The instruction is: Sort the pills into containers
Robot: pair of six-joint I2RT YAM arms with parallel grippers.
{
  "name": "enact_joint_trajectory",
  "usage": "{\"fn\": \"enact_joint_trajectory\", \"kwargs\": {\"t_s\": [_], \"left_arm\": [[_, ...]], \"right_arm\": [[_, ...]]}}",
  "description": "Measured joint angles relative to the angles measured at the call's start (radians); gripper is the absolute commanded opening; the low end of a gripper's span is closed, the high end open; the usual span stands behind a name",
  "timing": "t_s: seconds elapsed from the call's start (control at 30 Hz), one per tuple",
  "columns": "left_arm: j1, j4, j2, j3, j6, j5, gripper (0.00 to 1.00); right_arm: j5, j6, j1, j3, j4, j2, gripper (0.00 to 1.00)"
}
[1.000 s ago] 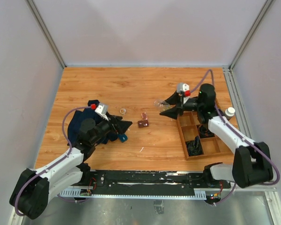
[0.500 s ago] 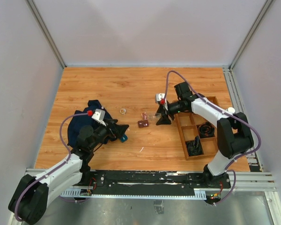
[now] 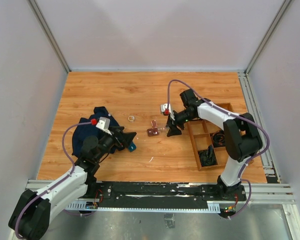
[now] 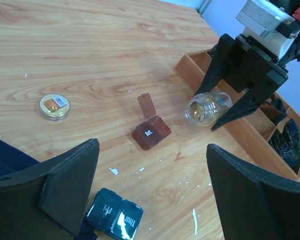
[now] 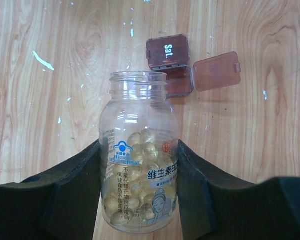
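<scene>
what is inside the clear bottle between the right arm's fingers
Pale yellow see-through capsules pile toward the base of the bottle; its open neck holds none. The printed label and the fingers hide some of them.

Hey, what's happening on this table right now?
The right gripper holds a clear plastic bottle of yellow softgel pills tipped on its side, open mouth toward the small reddish-brown plastic pill box, which has one lid flipped open. The left gripper hovers open nearby, holding nothing.
</scene>
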Motion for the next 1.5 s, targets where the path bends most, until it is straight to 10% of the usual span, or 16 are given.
{"fn": "enact_joint_trajectory", "kwargs": {"t_s": [1.5], "left_arm": [[0.000,0.022,0.041,-0.014,0.000,-0.021,0.93]], "right_arm": [[0.322,0.051,0.112,0.138,-0.089,0.100,0.03]]}}
